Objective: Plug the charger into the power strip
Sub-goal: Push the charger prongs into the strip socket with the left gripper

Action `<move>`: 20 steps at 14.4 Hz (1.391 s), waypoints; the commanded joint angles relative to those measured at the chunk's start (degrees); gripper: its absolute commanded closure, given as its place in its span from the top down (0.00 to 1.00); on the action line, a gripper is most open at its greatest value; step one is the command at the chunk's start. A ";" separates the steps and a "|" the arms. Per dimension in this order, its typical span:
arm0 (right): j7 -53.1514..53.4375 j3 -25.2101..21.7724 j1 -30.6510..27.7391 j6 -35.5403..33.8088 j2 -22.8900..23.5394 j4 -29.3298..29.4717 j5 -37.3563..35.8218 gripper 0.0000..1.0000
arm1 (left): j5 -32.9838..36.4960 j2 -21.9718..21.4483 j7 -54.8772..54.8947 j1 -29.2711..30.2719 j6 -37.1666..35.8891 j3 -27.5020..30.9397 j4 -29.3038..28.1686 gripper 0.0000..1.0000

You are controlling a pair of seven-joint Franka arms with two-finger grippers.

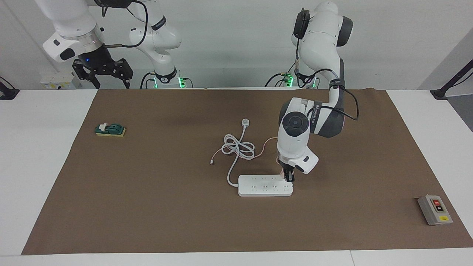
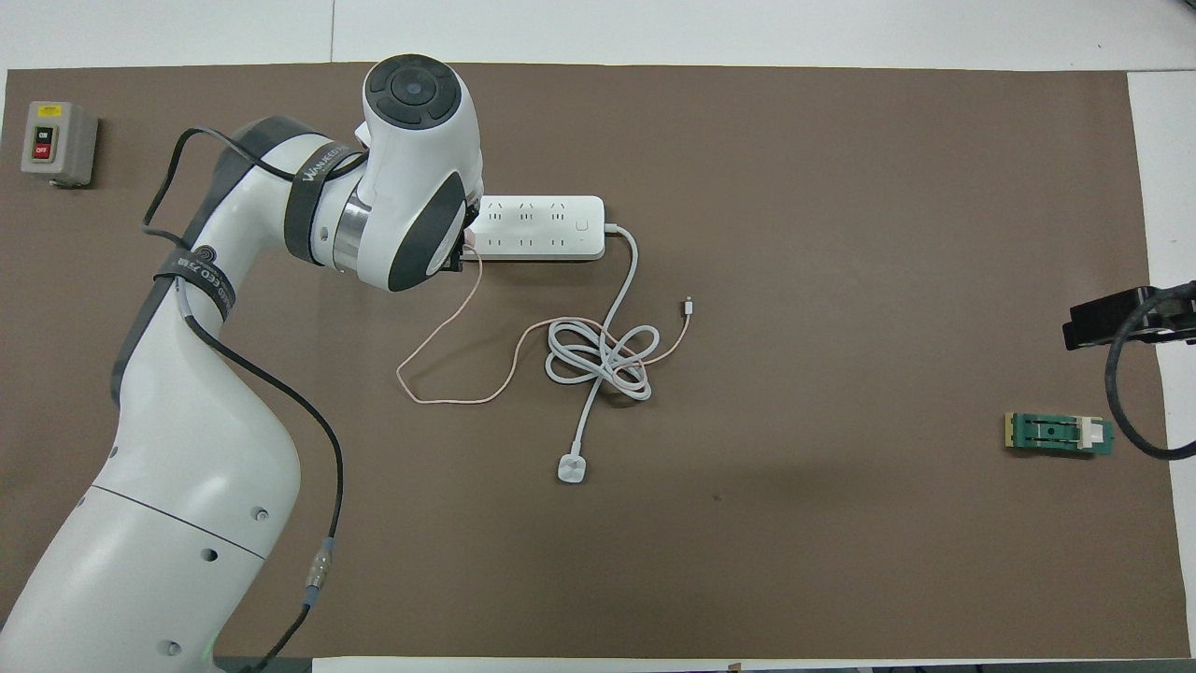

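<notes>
From overhead, the left arm's wrist hides the left gripper (image 1: pixel 288 177) and nearly all of the charger (image 1: pixel 282 171); in the facing view only a sliver of pale pink shows between the fingers, which are clamped on it. The gripper points down at the end of the power strip (image 1: pixel 265 185) toward the left arm's end of the table, charger at or just above the nearest row of sockets; contact cannot be judged. A thin pink cable (image 2: pixel 448 329) trails from the gripper toward the robots, crossing the strip's coiled white cord (image 2: pixel 598 359). The right gripper (image 1: pixel 102 72) waits raised, fingers apart, over the table's edge.
</notes>
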 commanded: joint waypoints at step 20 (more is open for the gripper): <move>-1.21 0.15 -0.10 -0.18 -0.98 -0.75 -0.51 1.00 | 1.74 6.33 -0.95 -3.19 2.95 0.22 1.92 0.00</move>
